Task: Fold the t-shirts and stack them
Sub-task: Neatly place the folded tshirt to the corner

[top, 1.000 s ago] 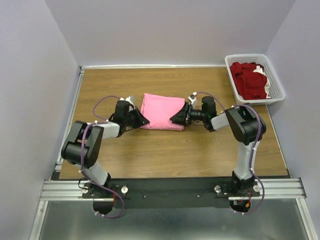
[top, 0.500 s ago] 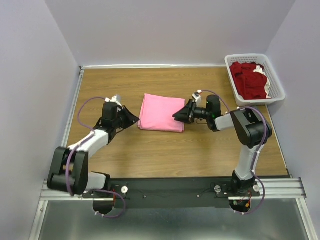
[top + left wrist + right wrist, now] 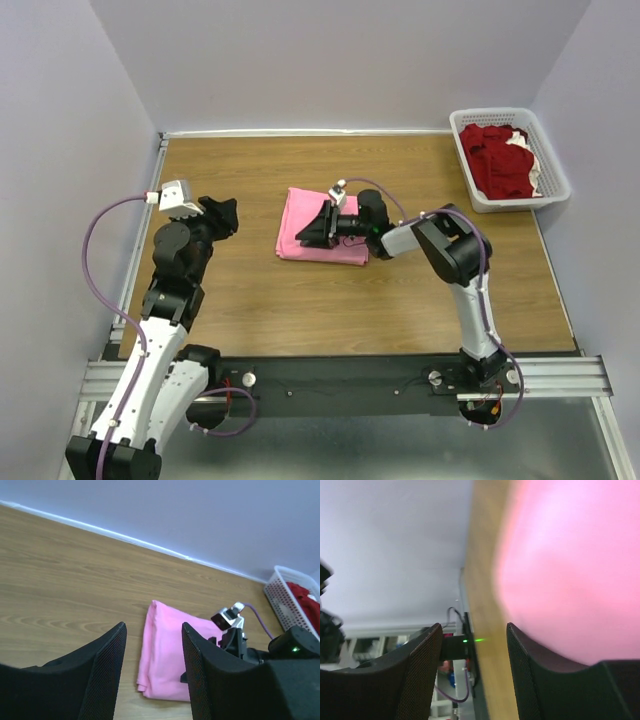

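progress: pink t-shirt (image 3: 295,210) folded flat mid-table, looks done | remaining: dark red t-shirts (image 3: 497,160) heaped unfolded in basket (image 3: 556,186) at table's 2 o'clock, nothing stacked | left gripper (image 3: 225,215) jaws apart, empty, at shirt's 9 o'clock | right gripper (image 3: 308,236) jaws apart, low over shirt, clamping nothing

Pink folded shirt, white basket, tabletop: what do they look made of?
The bright pink folded t-shirt: soft matte cloth, probably a cotton knit; rounded fold edges, faint creases. The white lattice basket: looks like moulded plastic, slightly glossy, with open grid walls. The brown tabletop: smooth, with a wood-grain pattern; could be laminate rather than solid wood.
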